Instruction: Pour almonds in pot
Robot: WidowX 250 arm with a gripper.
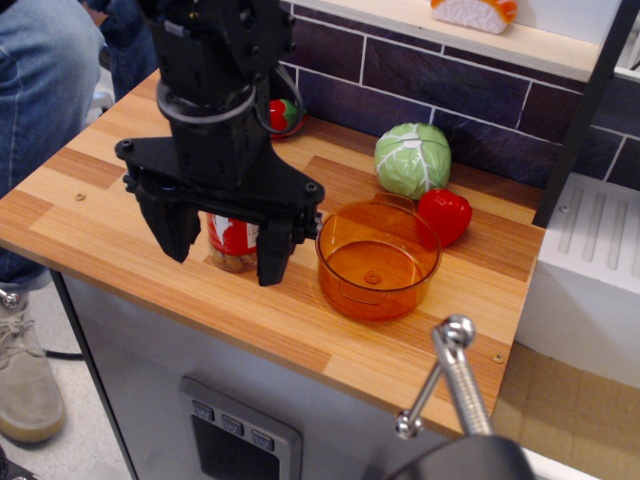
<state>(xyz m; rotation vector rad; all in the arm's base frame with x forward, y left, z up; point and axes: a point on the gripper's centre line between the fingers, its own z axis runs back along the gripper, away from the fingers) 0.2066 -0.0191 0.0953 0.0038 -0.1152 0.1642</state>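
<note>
A clear jar of almonds [232, 243] with a red and white label stands upright on the wooden counter [120, 210], mostly hidden behind my gripper. My black gripper [222, 248] hangs over it, open, with one finger on each side of the jar; I cannot tell whether the fingers touch it. The orange translucent pot [378, 260] sits empty on the counter just right of the jar, near the front edge.
A green cabbage [412, 159] and a red pepper [446, 215] lie behind the pot. A small red toy [284, 116] sits by the tiled back wall. A person in jeans [45, 70] stands at the left. A metal handle [450, 380] pokes up at front right.
</note>
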